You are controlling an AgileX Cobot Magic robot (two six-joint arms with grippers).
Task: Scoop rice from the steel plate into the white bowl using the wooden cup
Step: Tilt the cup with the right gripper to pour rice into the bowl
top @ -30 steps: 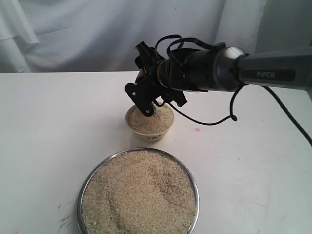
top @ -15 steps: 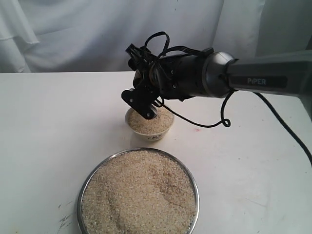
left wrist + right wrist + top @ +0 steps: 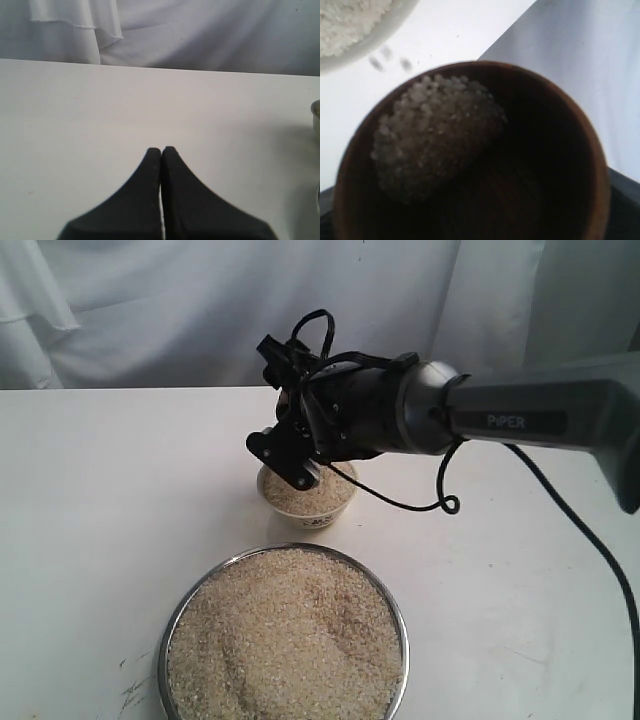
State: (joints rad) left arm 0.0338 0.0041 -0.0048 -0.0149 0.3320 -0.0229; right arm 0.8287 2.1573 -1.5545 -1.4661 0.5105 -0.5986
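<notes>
My right gripper (image 3: 288, 405) is shut on the wooden cup (image 3: 545, 150) and holds it tipped just above the white bowl (image 3: 335, 508). In the exterior view the gripper hides nearly all of the cup. The right wrist view looks into the cup's dark inside, where a clump of rice (image 3: 435, 135) lies against the lower wall, and a few grains fall near the bowl's rim (image 3: 380, 30). The bowl is full of rice (image 3: 310, 498). The steel plate (image 3: 400, 625) sits in front, heaped with rice (image 3: 285, 635). My left gripper (image 3: 161, 150) is shut and empty over bare table.
The white table (image 3: 100, 500) runs out to a white curtain (image 3: 150, 310) behind. The right arm's cable (image 3: 440, 502) loops down beside the bowl. A curved grey rim (image 3: 316, 107) shows at the edge of the left wrist view.
The right arm has stayed over the bowl and turned further at the wrist, with the cup still in it. Bowl and plate have not moved.
</notes>
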